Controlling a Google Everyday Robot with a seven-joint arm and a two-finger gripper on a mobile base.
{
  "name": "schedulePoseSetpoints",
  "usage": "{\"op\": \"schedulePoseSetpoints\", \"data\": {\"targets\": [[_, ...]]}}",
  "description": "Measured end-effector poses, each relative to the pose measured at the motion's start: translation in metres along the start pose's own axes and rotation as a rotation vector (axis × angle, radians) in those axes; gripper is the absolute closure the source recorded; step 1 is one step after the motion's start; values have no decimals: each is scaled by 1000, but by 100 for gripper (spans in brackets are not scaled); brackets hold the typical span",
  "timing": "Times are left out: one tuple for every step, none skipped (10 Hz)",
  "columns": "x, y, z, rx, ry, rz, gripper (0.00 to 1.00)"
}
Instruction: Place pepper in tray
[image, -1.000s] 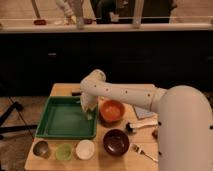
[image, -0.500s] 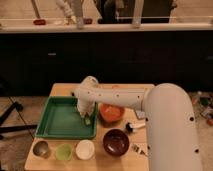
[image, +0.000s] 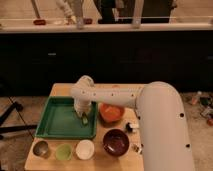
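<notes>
Wooden table (image: 60, 90): gripper (image: 83, 117) over tray (image: 55, 120)

You see a glossy green plastic tray (image: 55, 122) on matt wood table (image: 62, 90); the gripper (image: 82, 116) over its right side looks smooth white.

The scene is seen through a single view, taken from high up behind the robot's own arm (image: 160, 125), looking forward and steeply down. The wooden table (image: 60, 90) is held in the lower half, fairly near, with the tray (image: 55, 120) left of centre and the gripper (image: 83, 117) over its right part. Dark cabinets (image: 125, 55) and a counter (image: 110, 26) are taken in beyond
</notes>
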Motion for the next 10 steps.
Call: {"op": "schedulePoseSetpoints", "data": {"targets": [[1, -2, 0, -2, -1, -2, 100], [3, -2, 1, -5, -1, -3, 100], [5, -4, 1, -7, -1, -4, 100], [8, -6, 2, -9, 1, -5, 100], [10, -7, 1, -7, 3, -3, 100], [12, -7, 1, -4, 3, 3, 98], [13, -7, 1, -4, 2, 4, 97], [13, -6, 1, -5, 4, 3, 97], [13, -6, 1, -6, 4, 3, 97], [13, -6, 1, -6, 4, 3, 97]]}}
